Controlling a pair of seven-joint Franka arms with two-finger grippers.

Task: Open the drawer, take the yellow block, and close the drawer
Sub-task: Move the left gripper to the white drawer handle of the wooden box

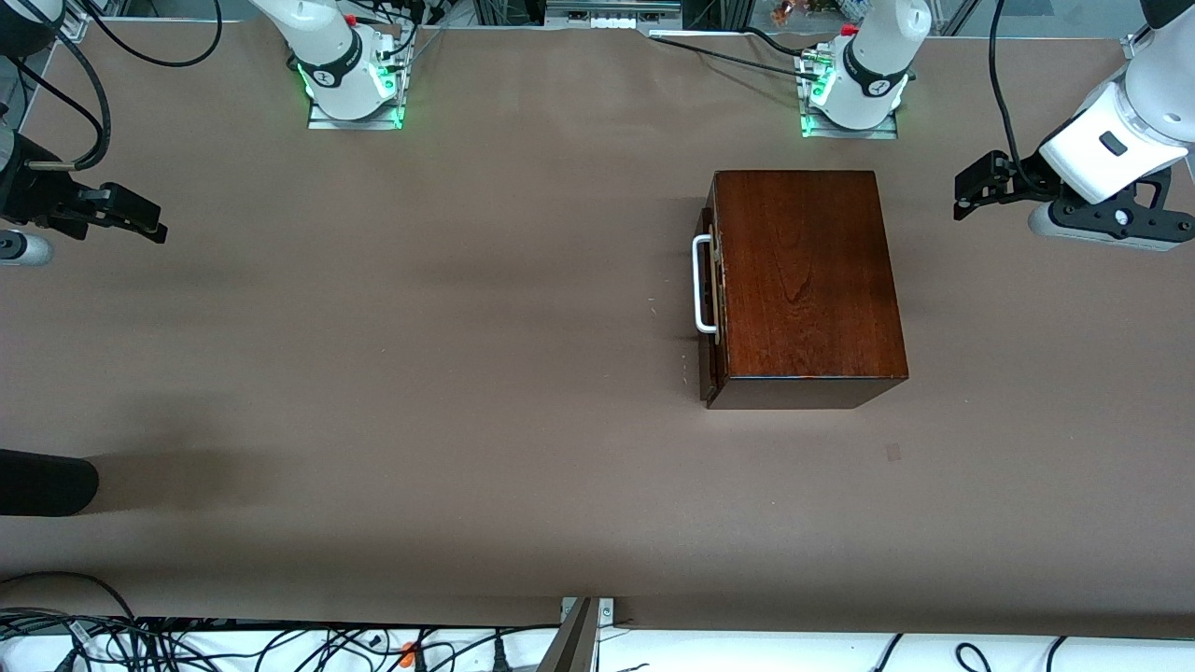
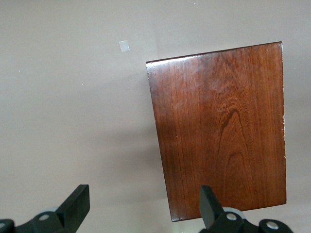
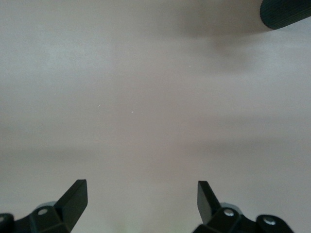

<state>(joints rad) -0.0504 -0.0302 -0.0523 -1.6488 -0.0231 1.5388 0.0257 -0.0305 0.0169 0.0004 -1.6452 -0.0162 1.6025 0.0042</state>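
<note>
One wooden box [image 1: 808, 280] is sitting on the surface [image 1: 420, 373], its single drawer [image 1: 709, 308] closed; two tools are hovering spread and empty: left tool [image 1: 971, 191] at three o'clock, right tool [image 1: 140, 219] at nine o'clock.

This is a robotics lab. Two white Franka arms stand bolted on metal base plates [image 1: 355, 117] with green status lights along one edge of a long table [image 1: 467, 373] covered in plain brown sheeting. Black cables [image 1: 187, 644] lie tangled along the edge nearest the front camera, and aluminium framing [image 1: 611, 11] shows at the edge where the bases stand.
</note>
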